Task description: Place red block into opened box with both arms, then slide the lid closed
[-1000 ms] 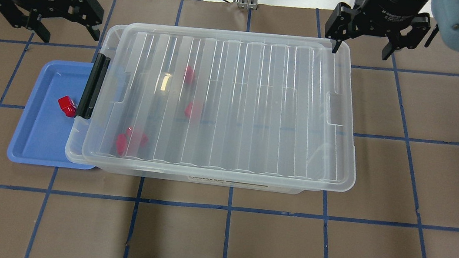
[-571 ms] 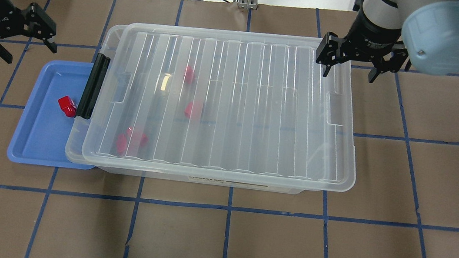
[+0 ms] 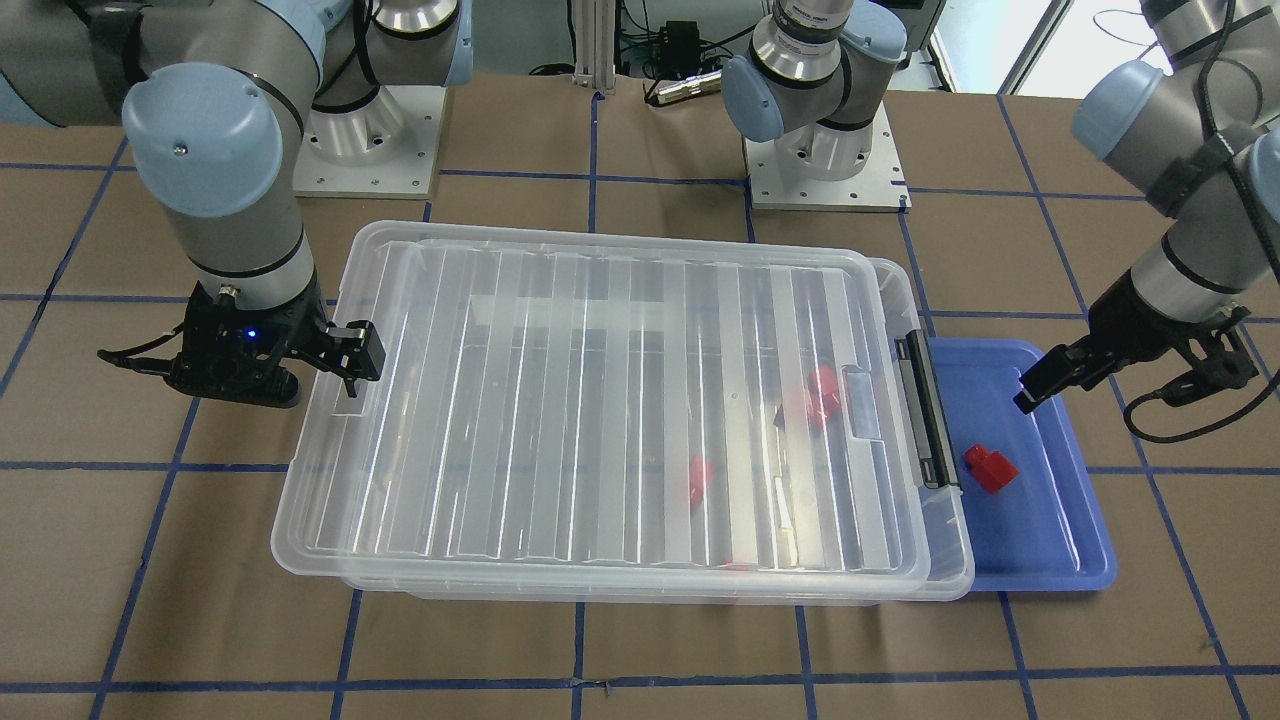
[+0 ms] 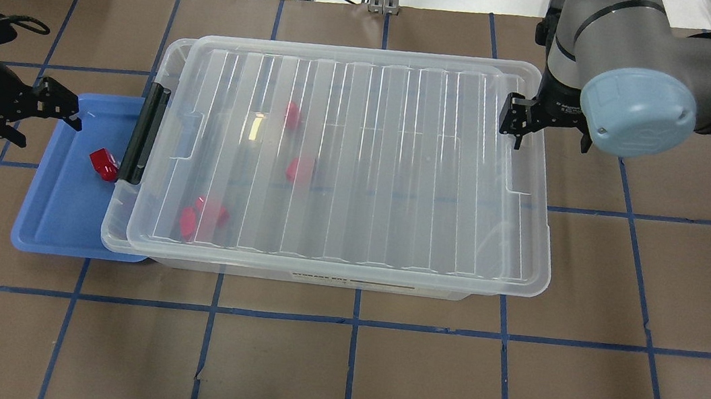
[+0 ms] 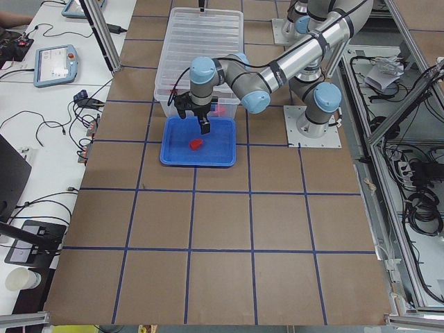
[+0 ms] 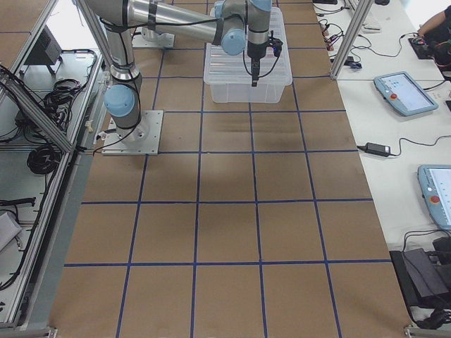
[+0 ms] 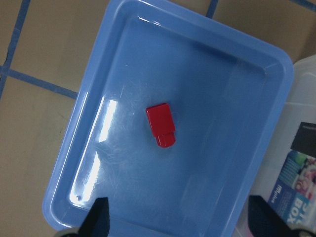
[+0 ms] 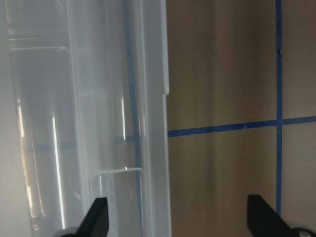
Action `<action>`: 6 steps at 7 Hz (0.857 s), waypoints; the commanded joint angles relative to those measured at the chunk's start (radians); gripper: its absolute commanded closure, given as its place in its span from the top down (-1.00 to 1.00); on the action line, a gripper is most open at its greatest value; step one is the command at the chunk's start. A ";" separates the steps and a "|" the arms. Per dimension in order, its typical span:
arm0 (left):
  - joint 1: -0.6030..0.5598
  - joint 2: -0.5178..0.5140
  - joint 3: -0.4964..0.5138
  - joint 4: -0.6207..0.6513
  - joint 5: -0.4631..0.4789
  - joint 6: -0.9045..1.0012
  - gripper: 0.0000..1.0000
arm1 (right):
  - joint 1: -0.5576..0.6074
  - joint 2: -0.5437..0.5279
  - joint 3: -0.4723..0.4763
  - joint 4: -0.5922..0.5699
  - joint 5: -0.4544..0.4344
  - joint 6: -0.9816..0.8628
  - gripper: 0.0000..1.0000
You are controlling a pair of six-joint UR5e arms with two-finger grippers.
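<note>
**Block [image 4: 104,164] sits outside box [image 4: 113,232]**

Block lies in the tray [image 4: 51,223], just beside the box's handle [image 4: 145,133], touched by nothing. Left gripper [image 7: 180,210] hovers over it, jaws wide and empty. Right gripper [image 8: 178,215] is at the box's other end, jaws wide astride the rim. Lid [image 4: 360,159] covers nearly all the box.
</note>
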 commanded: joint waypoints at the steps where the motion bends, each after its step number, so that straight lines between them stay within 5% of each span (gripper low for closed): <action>1: 0.005 -0.057 -0.031 0.071 -0.006 0.001 1.00 | -0.023 0.014 0.030 -0.011 -0.024 -0.013 1.00; 6: 0.003 -0.127 -0.063 0.131 -0.003 -0.004 1.00 | -0.098 0.024 0.021 -0.024 -0.032 -0.050 1.00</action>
